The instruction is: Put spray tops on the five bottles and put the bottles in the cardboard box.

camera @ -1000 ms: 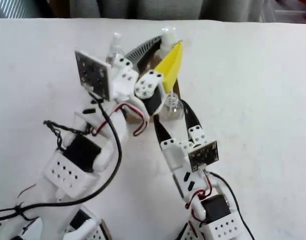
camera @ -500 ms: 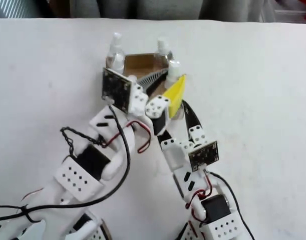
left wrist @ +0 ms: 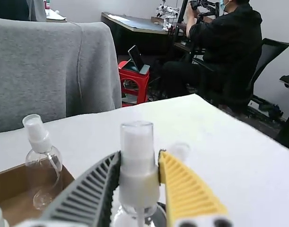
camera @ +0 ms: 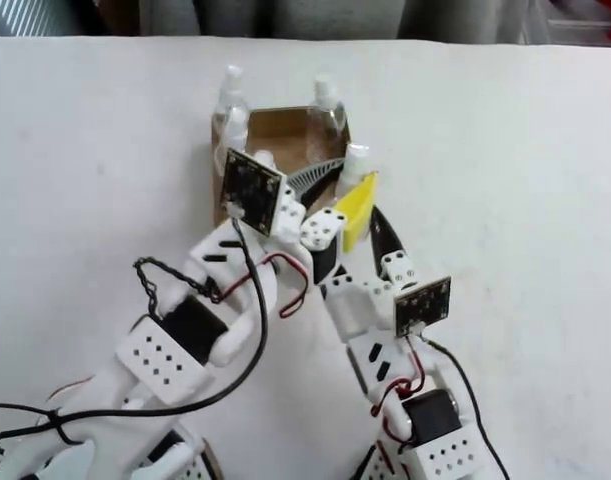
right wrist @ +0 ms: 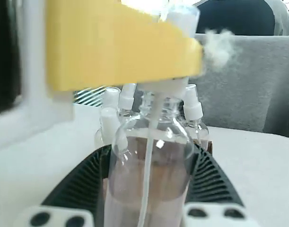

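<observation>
By the box (camera: pixel 275 125) — left fingers (left wrist: pixel 85 198) pinch the spray top (left wrist: pixel 137 151).

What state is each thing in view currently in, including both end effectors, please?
Held bottle: upright, spray top seated on its neck, tube inside; tightness cannot be told.
Left end effector: shut on the spray top.
Right end effector: shut on that bottle's body.
Boxed bottles: upright, tops fitted.
Cardboard box: open-topped, bottles inside.

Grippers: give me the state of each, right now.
Left gripper: shut on the spray top.
Right gripper: shut on the bottle.
</observation>
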You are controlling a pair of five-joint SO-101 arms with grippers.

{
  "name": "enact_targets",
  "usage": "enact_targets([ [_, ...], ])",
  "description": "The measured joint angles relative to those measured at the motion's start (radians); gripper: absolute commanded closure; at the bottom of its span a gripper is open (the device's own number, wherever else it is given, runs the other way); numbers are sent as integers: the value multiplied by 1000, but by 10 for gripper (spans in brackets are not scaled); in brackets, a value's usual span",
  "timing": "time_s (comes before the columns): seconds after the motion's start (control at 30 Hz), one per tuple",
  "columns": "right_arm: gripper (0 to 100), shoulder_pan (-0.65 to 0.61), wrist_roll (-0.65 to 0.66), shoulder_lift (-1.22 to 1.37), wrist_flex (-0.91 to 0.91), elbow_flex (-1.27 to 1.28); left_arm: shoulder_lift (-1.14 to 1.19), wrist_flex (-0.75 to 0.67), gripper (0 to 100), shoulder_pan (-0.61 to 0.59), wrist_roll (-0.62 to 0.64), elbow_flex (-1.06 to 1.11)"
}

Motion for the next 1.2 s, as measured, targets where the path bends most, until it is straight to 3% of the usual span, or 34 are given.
enact_targets([
  [0.3, 933, -2, -23, 3, 2, 0, -17, -21, 969, 0, -40, 52],
  [0.5, 933, -2, -23, 3, 2, 0, -31, -167, 961, 2, -91, 138],
  [0.8, 933, 8, -25, 2, 2, 0, -9, -163, 661, -5, -91, 146],
  [1.07, 933, 6, -25, 0, 2, 0, -11, -150, 653, -5, -92, 150],
  [1.2, 933, 6, -25, 0, 2, 0, -11, -32, 653, -5, -95, 81],
])
